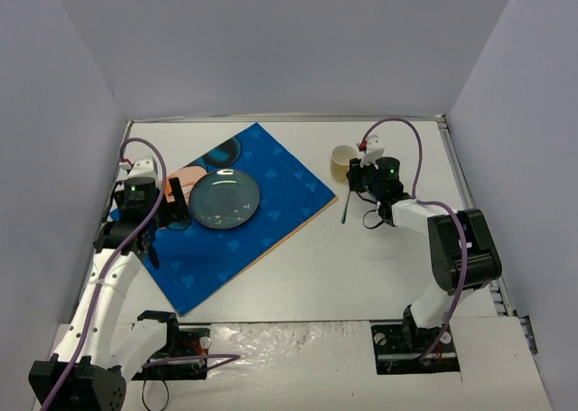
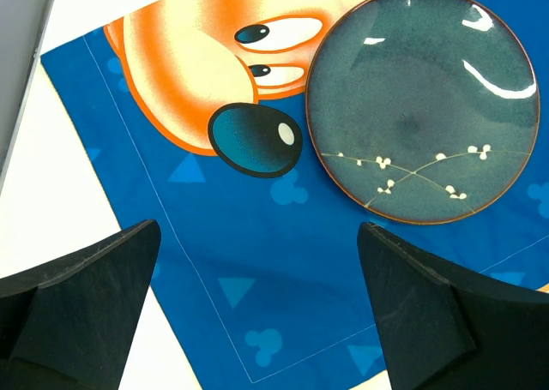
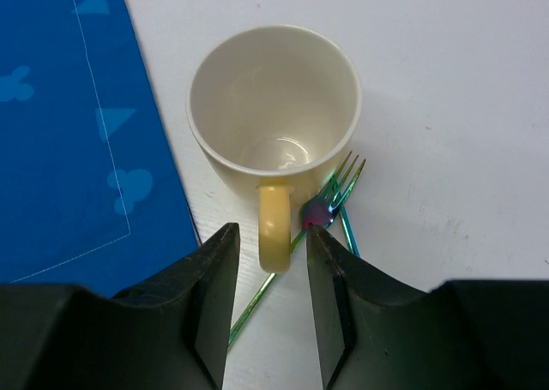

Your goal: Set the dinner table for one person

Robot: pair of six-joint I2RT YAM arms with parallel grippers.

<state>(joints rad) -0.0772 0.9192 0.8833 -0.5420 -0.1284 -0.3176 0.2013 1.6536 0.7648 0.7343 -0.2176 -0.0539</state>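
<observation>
On the white counter (image 1: 361, 266), far right, the right gripper (image 3: 268, 236), narrowly parted, hovers over the handle of a cream mug (image 3: 273, 107). Fetching the mug seems the step, needing descent and closing. Meanwhile the left gripper (image 2: 259, 229) gapes wide near the plate (image 2: 420, 107).

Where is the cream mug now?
In the top view, the cream mug stands on the table right of the blue placemat, near the right claw; a fork lies by its handle.

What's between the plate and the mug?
Top view: only blue placemat, then a thin strip of bare dinner table, between plate and mug. Fork sits nearer the arms, off that line.
</observation>
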